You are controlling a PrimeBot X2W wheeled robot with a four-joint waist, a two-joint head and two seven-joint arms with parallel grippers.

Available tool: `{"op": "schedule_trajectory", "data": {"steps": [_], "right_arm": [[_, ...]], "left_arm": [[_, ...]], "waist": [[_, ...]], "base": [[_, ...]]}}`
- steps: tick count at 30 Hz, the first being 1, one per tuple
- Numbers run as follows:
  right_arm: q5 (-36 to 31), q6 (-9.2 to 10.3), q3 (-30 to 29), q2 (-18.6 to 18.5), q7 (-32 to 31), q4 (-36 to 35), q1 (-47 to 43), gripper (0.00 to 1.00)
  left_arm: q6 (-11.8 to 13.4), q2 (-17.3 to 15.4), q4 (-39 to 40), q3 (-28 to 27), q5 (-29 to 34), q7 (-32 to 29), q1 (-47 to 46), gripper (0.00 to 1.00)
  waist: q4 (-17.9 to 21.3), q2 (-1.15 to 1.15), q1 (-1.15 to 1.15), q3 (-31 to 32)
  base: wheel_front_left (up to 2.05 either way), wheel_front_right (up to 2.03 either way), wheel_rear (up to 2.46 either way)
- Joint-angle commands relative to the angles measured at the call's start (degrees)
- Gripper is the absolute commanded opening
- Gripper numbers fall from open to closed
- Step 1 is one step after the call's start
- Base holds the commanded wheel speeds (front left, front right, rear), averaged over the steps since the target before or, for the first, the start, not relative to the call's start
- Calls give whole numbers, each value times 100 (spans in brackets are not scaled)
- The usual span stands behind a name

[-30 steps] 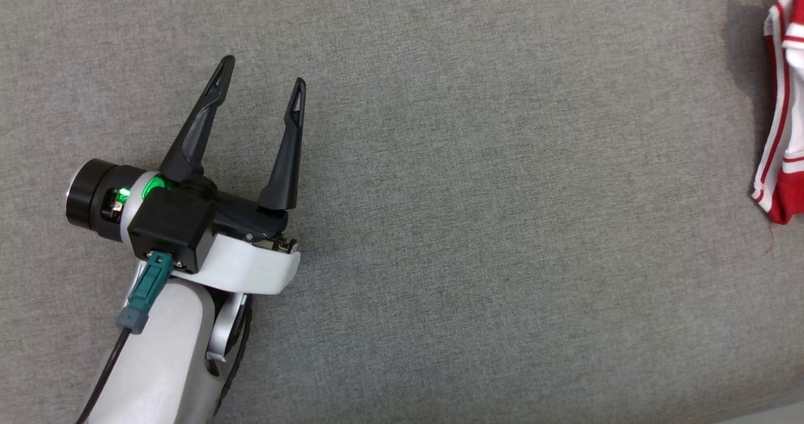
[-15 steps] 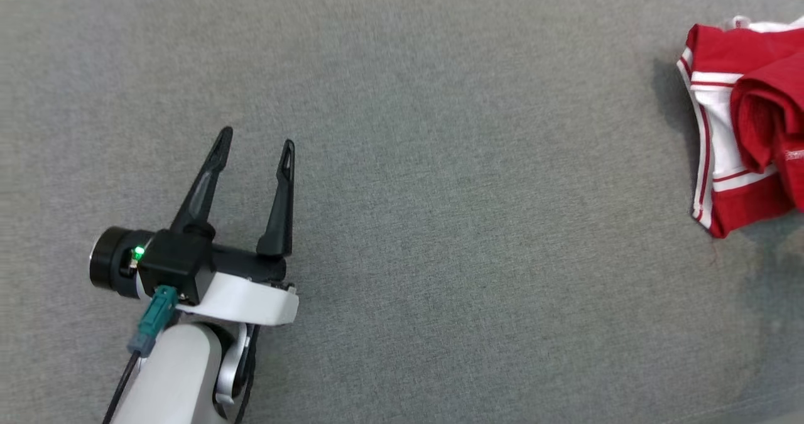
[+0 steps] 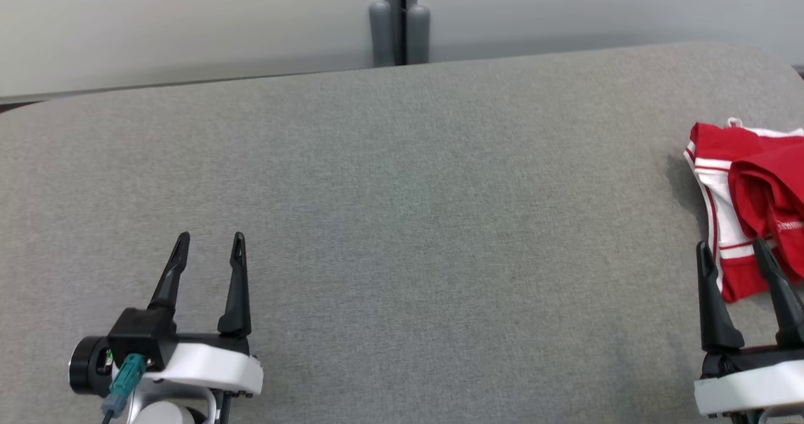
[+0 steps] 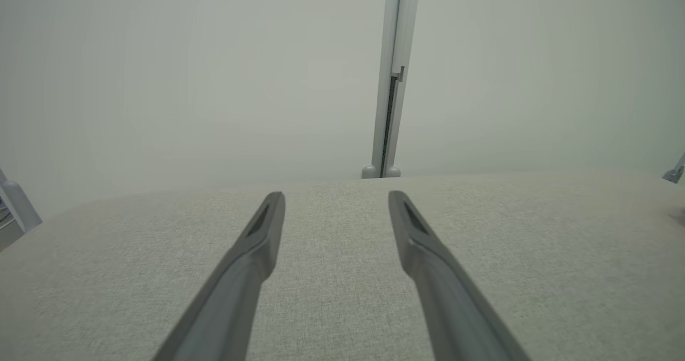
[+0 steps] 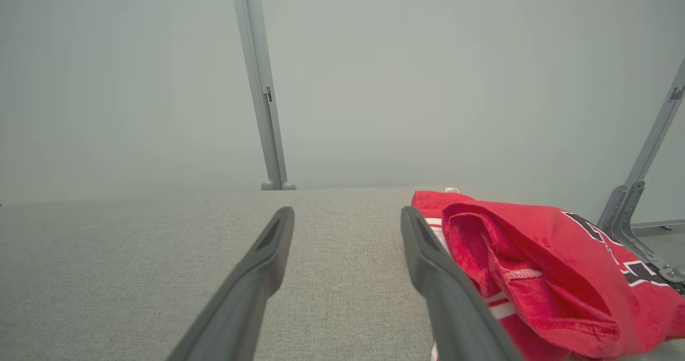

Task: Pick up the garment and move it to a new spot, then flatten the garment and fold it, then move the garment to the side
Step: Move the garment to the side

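The garment [image 3: 757, 191] is red with white stripes and lies folded in a loose bundle at the far right of the grey padded table [image 3: 402, 223]. In the right wrist view the garment [image 5: 535, 265] sits just right of my right finger. My right gripper [image 3: 732, 254] stands open at the lower right, its tips at the garment's near edge, nothing between them. At the lower left, my left gripper [image 3: 210, 248] is open and empty over bare fabric. The left wrist view shows the left gripper [image 4: 336, 203] pointing along the table.
A pale wall with a grey post [image 3: 399, 19] runs behind the table's far edge. A metal bracket [image 5: 637, 206] stands past the garment at the table's right end. Bare grey fabric stretches between the two grippers.
The head camera has tilted up, bringing the wall and the table's far edge into view. My right gripper has come into view beside the garment. The garment lies where it was.
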State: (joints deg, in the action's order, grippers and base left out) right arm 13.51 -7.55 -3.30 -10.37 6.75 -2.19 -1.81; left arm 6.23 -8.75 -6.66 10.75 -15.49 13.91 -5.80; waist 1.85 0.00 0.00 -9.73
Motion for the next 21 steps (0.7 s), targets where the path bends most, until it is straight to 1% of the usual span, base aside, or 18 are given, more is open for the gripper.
{"op": "schedule_trajectory", "data": {"steps": [1,5,8,14,21], "right_arm": [[-93,13,-16,56,-75,-130,-143,100],[-232,13,-16,326,-346,-551,-525,100],[-295,13,-40,421,-496,-721,-770,100],[-364,12,-140,492,-778,-956,-1237,100],[-384,12,-260,546,-947,-1094,-1606,100]], "left_arm": [[30,-64,-44,-50,-26,26,111,100],[78,-163,-126,-142,-65,23,375,100],[30,-250,-213,-139,-90,5,535,100],[4,-329,-297,-17,-26,-46,793,100],[-2,-435,-429,55,11,-34,996,100]], "waist": [[-370,0,0,410],[-559,0,0,714],[-618,0,0,919],[-616,0,0,1260],[-636,0,0,1563]], "base": [[0,0,0],[0,0,0],[0,0,0],[0,0,0],[0,0,0]]}}
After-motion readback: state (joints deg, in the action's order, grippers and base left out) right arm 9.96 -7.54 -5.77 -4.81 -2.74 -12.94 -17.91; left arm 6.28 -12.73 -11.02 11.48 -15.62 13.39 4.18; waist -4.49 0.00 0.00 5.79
